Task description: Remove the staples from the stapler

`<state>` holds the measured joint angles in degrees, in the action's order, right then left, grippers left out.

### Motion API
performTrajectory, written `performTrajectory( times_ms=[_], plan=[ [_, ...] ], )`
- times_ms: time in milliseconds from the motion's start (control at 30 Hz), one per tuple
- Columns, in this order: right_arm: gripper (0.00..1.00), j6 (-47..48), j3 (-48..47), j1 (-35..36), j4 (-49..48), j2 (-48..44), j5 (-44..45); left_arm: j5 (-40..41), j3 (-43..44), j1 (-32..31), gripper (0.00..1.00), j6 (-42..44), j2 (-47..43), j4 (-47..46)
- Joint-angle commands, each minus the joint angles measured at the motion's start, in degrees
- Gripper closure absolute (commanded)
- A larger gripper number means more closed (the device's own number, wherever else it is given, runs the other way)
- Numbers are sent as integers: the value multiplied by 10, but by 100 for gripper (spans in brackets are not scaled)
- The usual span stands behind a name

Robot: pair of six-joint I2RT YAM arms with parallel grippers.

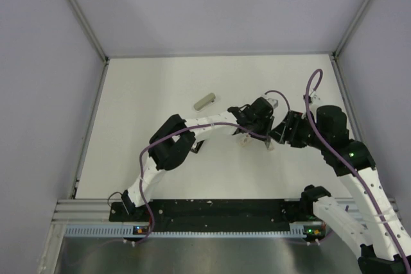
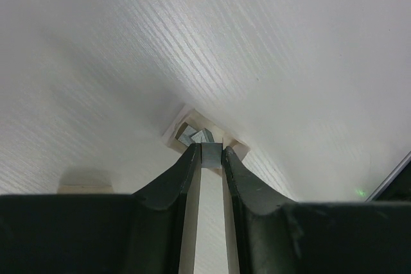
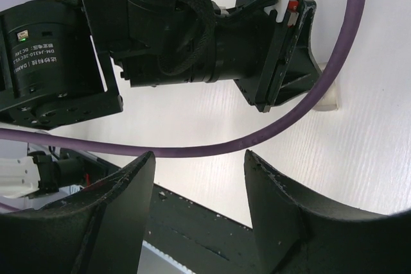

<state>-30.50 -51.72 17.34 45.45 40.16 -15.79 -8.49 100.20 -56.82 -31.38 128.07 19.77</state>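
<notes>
The left jaws are almost closed, pinching a tiny grey metal piece, the staples (image 2: 195,136), down at the white surface (image 2: 289,62) right of centre. The right jaws stand open with nothing between them, just right of the left wrist (image 3: 192,43) and facing it. Nearer and to the left, a dark shape mostly hidden under the left forearm (image 1: 212,128) looks like the stapler (image 1: 197,148). A pale green stick (image 1: 204,101) lies farther left, well apart.

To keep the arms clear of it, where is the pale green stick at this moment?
In the top view, the pale green stick lies on the white table near its middle, just beyond the left arm, touching nothing.
</notes>
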Motion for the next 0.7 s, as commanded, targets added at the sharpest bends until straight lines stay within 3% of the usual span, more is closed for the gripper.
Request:
performTrajectory(
  times_ms=[0,333,667],
  plan=[
    [42,6,4,-6,-15,-7,-6,6,22,-5,76,2,13,-4],
    [41,6,4,-6,-17,-7,-10,6,24,-5,73,3,18,1],
    [41,6,7,-6,-19,-6,-12,3,24,-5,57,9,9,-3]
  ],
)
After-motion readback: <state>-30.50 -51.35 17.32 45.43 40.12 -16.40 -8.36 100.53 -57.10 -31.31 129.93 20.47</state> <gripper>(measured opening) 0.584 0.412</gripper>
